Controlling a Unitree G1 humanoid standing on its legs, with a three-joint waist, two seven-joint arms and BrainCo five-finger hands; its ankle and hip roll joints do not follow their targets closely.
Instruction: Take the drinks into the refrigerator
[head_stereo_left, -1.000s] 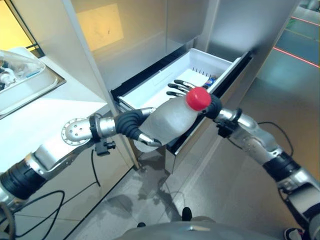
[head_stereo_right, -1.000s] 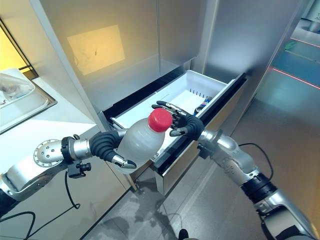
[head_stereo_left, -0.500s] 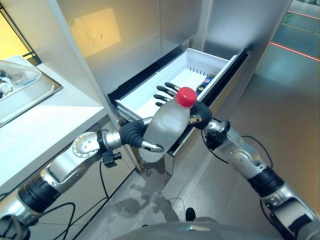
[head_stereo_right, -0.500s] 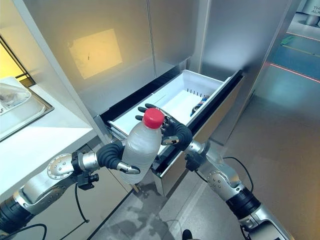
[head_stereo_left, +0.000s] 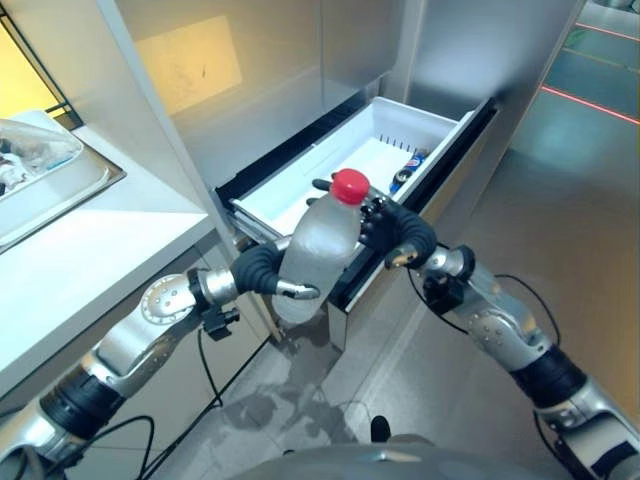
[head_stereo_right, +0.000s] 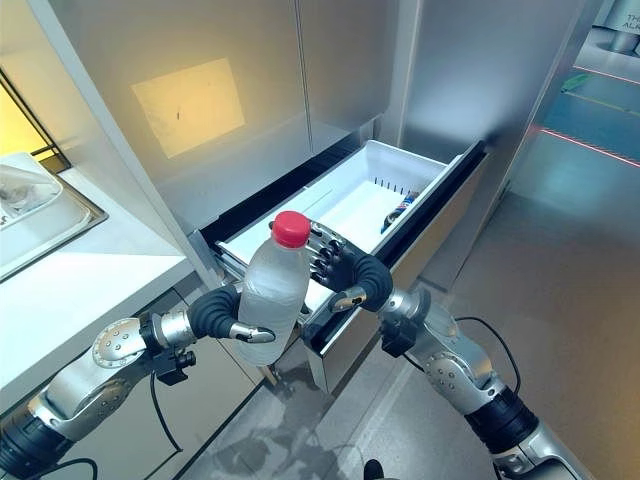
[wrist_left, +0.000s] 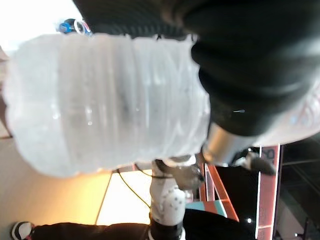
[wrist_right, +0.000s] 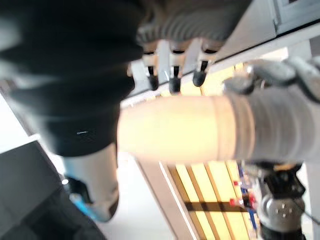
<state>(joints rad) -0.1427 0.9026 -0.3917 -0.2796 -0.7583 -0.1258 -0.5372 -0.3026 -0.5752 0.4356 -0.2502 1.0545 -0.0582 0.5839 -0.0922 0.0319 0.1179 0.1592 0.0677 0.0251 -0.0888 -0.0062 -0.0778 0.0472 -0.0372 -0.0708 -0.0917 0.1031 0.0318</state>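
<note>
I've got the bottle (head_stereo_left: 318, 243) in my left hand (head_stereo_left: 262, 272), fingers wrapped round its lower body, held near-upright with the red cap (head_stereo_left: 349, 185) tipped far, just near of the open drawer (head_stereo_left: 440, 140). Right hand (head_stereo_left: 391, 229) is beside its neck on the right, fingers spread open, touching or not I can't tell. Bottle's ribbed frosted plastic; the drawer's a smooth white tub with a can (head_stereo_left: 408, 168) at its far end.

One clear bottle (head_stereo_right: 274, 290) with a red cap, one open white drawer (head_stereo_right: 352, 199), one can (head_stereo_right: 402, 209) lying at its far right, two hands
</note>
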